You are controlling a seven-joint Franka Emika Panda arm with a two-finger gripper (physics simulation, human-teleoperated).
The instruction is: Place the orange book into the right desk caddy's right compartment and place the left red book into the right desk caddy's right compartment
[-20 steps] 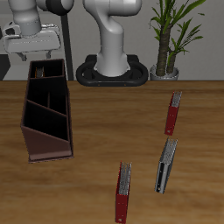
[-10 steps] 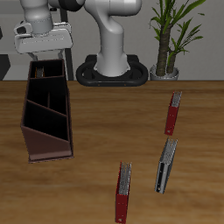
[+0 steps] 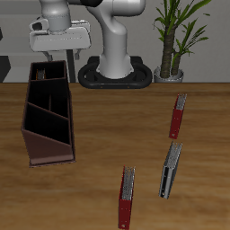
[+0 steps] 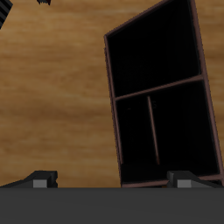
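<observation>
The right desk caddy [image 3: 36, 144], a long dark maroon-brown box with inner dividers, lies on the table; the wrist view looks down into its dark compartments [image 4: 161, 87]. My gripper [image 3: 54, 56] hangs open and empty above the caddy's far end, its fingertips [image 4: 42, 179] wide apart. The left red book [image 3: 179, 115] stands well away across the table, near the plant. The orange book is visible in the caddy's far compartment.
A second red book [image 3: 126, 196] stands near the table's front edge, with a dark grey-black book [image 3: 169, 169] beside it. A potted plant [image 3: 175, 40] and the robot's base [image 3: 115, 72] are at the back.
The gripper has slid sideways along the back of the table toward the robot's base, staying open and high above the caddy's far end. The books have not moved.
</observation>
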